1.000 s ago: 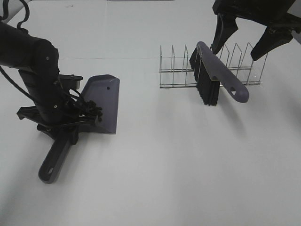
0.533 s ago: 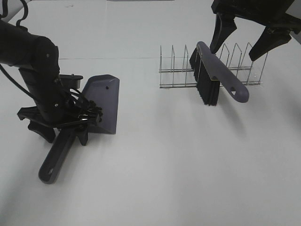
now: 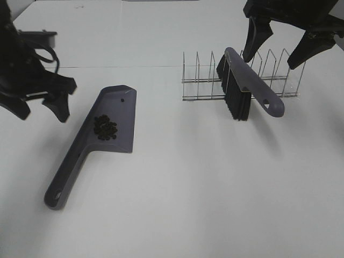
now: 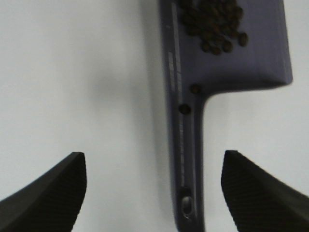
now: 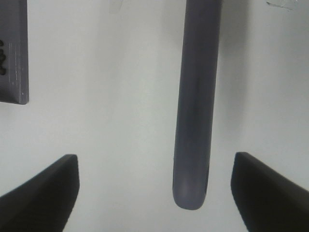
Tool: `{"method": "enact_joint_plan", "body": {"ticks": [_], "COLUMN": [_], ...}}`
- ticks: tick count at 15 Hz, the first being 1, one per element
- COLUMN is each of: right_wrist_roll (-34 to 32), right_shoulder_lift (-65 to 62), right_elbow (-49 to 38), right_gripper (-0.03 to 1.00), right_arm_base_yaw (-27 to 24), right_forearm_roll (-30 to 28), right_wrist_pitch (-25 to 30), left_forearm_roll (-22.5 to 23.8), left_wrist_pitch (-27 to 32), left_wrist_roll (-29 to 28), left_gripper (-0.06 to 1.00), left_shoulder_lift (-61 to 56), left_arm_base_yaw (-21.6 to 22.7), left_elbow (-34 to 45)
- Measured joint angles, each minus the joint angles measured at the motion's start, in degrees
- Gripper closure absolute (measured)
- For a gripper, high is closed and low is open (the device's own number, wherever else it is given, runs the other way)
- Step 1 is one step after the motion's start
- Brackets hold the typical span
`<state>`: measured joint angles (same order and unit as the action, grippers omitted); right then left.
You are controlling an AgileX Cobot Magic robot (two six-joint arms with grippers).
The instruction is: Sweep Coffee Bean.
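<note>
Lying nearest on the left, the dustpan point(image 3: 91, 145) carries the coffee bean point(image 3: 105, 127) cluster on its blade, with a couple of strays nearer the handle, so the sweeping looks done, I'd say. Left gripper point(image 3: 41, 105) hangs spread and empty just left of the pan. Farther right, the brush point(image 3: 245, 88) leans in the wire rack point(image 3: 279, 86), right gripper point(image 3: 279, 45) spread above it. Next, probably, retreat.
</note>
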<state>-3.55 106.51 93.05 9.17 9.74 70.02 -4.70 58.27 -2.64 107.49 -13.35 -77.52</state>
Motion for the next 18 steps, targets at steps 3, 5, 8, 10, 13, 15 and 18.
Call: {"method": "enact_joint_plan", "body": {"ticks": [3, 5, 8, 10, 13, 15, 18], "right_wrist_roll": [0.11, 0.17, 0.29, 0.29, 0.29, 0.29, 0.29], "right_shoulder_lift": [0.0, -0.06, -4.24, -9.57, -22.63, -33.58, -48.19], "right_elbow": [0.0, 0.0, -0.06, -3.61, -14.73, -21.83, -31.86], "right_gripper": [0.21, 0.21, 0.21, 0.21, 0.21, 0.21, 0.21], "right_arm_base_yaw": [0.0, 0.0, 0.0, 0.0, 0.0, 0.0, 0.0], "right_forearm_roll": [0.0, 0.0, 0.0, 0.06, 0.11, 0.17, -0.52], "right_wrist_pitch": [0.0, 0.0, 0.0, -0.29, -0.23, -0.11, -0.06], "left_forearm_roll": [-0.06, 0.06, 0.29, -0.63, -0.74, -0.74, -0.74], "left_wrist_pitch": [1.43, 3.27, 7.39, 8.48, 9.28, 9.34, 9.45], "left_wrist_roll": [3.5, 8.25, 10.14, 10.14, 9.74, 9.11, 9.11], "left_gripper": [0.24, 0.24, 0.24, 0.24, 0.24, 0.24, 0.24], "left_shoulder_lift": [-1.78, -3.44, -7.73, -11.75, -22.98, -31.97, -48.59], "left_arm_base_yaw": [8.82, 14.38, 16.21, 16.21, 16.21, 16.21, 16.21], "left_elbow": [-5.84, -8.71, -8.82, -5.61, 6.19, 13.35, 22.06]}}
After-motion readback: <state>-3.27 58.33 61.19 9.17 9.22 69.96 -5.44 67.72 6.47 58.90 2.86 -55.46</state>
